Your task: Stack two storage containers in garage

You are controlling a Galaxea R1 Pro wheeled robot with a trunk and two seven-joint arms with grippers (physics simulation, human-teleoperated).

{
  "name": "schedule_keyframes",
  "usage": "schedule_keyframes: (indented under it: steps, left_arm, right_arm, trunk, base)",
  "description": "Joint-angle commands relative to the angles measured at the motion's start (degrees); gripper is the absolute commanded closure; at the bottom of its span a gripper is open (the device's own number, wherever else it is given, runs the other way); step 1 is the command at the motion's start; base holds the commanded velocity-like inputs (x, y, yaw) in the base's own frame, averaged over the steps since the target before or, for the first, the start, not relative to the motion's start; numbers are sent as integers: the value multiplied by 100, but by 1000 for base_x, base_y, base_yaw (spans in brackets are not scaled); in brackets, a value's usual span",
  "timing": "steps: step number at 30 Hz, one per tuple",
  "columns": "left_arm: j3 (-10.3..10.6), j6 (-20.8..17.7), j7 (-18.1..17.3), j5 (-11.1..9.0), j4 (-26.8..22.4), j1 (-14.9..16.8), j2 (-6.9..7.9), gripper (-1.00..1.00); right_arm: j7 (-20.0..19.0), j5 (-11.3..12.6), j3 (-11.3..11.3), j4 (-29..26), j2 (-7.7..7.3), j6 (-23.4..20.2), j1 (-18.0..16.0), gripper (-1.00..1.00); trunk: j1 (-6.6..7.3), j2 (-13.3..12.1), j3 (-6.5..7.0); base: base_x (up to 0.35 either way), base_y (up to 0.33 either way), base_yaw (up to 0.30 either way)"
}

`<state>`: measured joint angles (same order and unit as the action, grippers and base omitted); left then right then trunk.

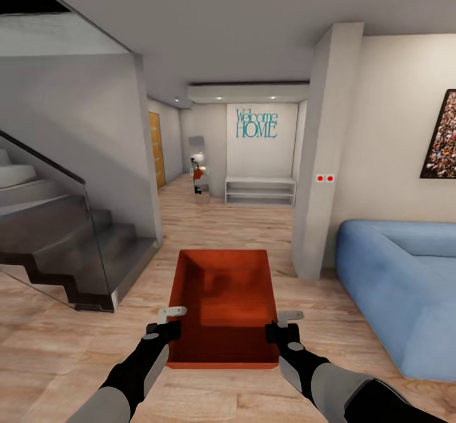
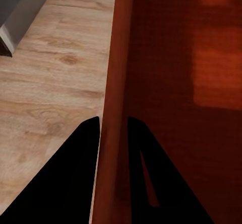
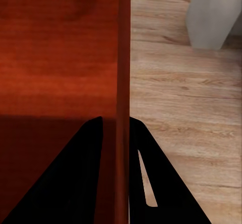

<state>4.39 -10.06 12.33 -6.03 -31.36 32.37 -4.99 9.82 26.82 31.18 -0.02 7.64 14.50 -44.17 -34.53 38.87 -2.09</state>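
Observation:
I hold one orange-red storage container level in front of me, above the light wood-plank floor of the living room. My left gripper is shut on its left wall, and my right gripper is shut on its right wall. In the left wrist view the left gripper pinches the thin wall, with the container inside to one side. The right wrist view shows the right gripper clamped likewise on the container. The tray is empty. The garage is out of view.
A dark staircase with a glass railing stands at left. A blue sofa is at right, beside a white pillar. Ahead, a hallway leads to a white low shelf and a wooden door.

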Motion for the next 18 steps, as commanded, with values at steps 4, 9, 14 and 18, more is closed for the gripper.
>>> schedule_keyframes:
  steps: [4,9,14,18]
  left_arm:
    - [-202,-41,94,32,-19,6,57,100]
    - [-202,-40,94,32,-20,6,59,100]
    - [-202,-40,94,32,-20,6,59,100]
    - [-202,-40,94,32,-16,6,59,100]
  right_arm:
    - [20,78,-102,2,-25,30,-4,100]
    - [20,78,-104,2,-25,34,-4,100]
    - [20,78,-103,2,-25,35,-4,100]
    - [20,78,-104,2,-25,35,-4,100]
  trunk:
    - [-4,9,-10]
    - [-4,9,-10]
    - [-4,9,-10]
    - [-4,9,-10]
  base:
    - [287,0,0]
    - [319,0,0]
    - [322,0,0]
    - [322,0,0]
